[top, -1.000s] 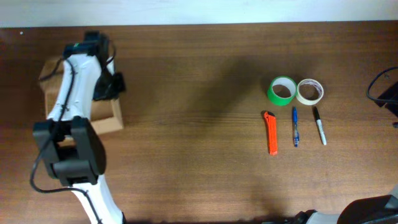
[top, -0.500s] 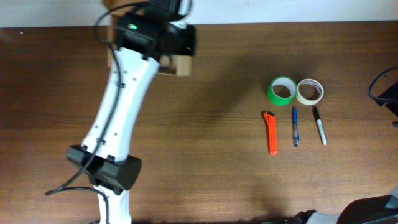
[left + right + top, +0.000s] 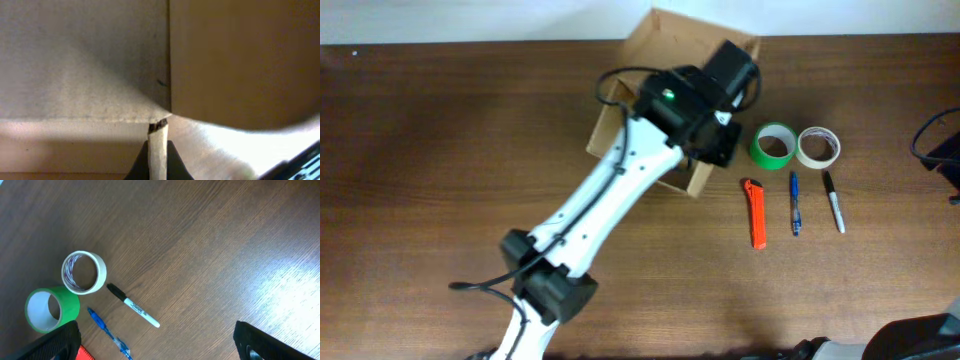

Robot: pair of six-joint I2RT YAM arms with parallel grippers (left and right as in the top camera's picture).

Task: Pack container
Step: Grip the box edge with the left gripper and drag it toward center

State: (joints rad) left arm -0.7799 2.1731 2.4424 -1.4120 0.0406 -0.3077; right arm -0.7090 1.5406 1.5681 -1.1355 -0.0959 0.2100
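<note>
The container, a tan cardboard box (image 3: pixel 670 45), is held tilted in the air over the back centre of the table, its near corner next to the green tape roll (image 3: pixel 773 146). My left gripper (image 3: pixel 713 150) is shut on the box's wall; the left wrist view shows the jaws (image 3: pixel 158 162) pinching a cardboard edge (image 3: pixel 158 135), with the box's inside (image 3: pixel 240 60) filling the frame. My right gripper (image 3: pixel 160 347) is open and empty above bare table, to the right of the items.
Right of the box lie a white tape roll (image 3: pixel 818 146), an orange utility knife (image 3: pixel 756 213), a blue pen (image 3: pixel 795 203) and a black marker (image 3: pixel 833 201). The right wrist view shows the white roll (image 3: pixel 83 272), green roll (image 3: pixel 50 310), marker (image 3: pixel 133 305) and pen (image 3: pixel 109 332).
My left arm has carried the box from the far left of the table, along the back edge, to beside the green tape roll. The other items have not moved.
</note>
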